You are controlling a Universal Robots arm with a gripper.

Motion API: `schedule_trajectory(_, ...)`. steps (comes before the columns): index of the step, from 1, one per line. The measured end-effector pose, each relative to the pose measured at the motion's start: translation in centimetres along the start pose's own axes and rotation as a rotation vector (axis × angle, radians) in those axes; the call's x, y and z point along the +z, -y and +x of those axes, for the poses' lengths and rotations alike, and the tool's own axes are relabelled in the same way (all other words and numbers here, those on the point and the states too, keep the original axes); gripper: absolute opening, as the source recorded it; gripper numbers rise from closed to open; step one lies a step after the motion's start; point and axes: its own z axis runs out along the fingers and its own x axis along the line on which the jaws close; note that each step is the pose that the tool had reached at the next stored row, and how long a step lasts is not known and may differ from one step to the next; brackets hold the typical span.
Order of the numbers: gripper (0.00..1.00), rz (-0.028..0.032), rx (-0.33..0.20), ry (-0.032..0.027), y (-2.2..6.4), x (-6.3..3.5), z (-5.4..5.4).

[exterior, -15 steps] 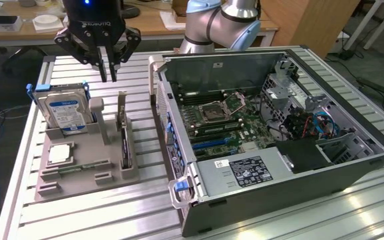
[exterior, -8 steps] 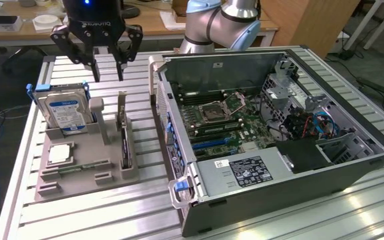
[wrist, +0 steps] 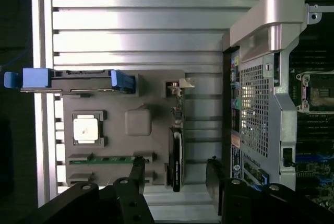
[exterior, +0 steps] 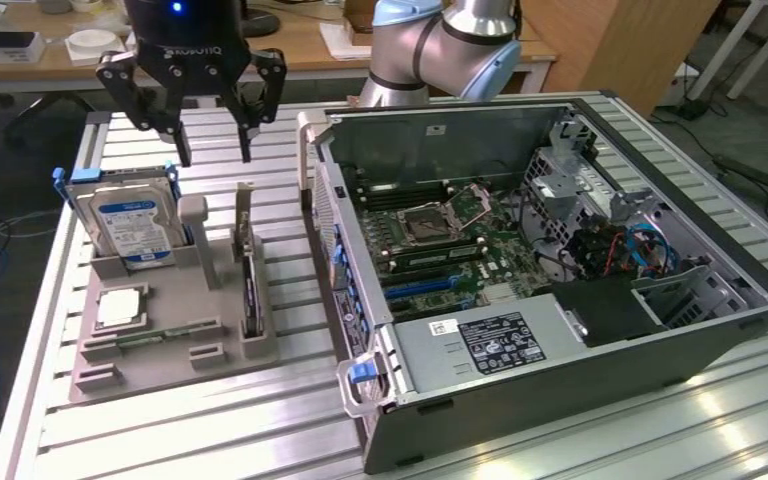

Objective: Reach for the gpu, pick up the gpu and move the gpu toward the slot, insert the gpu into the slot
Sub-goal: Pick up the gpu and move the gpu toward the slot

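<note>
The gpu (exterior: 247,268) is a thin dark card with a silver bracket at its far end. It stands on edge in the grey holder tray (exterior: 157,365), on the side nearest the computer case. My gripper (exterior: 213,150) hangs open above the card, clear of it, with nothing between its fingers. In the wrist view the gpu (wrist: 176,153) lies roughly midway between the two dark fingers (wrist: 136,169) of my gripper (wrist: 175,174), and well below them. The blue slot (exterior: 418,287) sits on the motherboard inside the open case.
A silver hard drive (exterior: 128,215) with blue rails stands upright at the tray's far corner on the exterior view's left. A processor chip (exterior: 120,308) and a green memory stick (exterior: 157,335) lie in the tray. The open computer case (exterior: 704,330) lies close beside the tray on the exterior view's right, on a ribbed metal table (exterior: 197,430).
</note>
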Motion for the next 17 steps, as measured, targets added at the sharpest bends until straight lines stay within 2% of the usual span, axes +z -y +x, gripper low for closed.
schedule_trajectory(7,0.59,0.0001,-0.002,-0.0052,0.09,1.11,0.0)
schedule_trajectory(14,0.59,0.0,-0.004,-0.0061,0.59,1.82,0.0)
schedule_trajectory(17,0.59,0.0,-0.017,-0.0083,0.71,2.21,0.0)
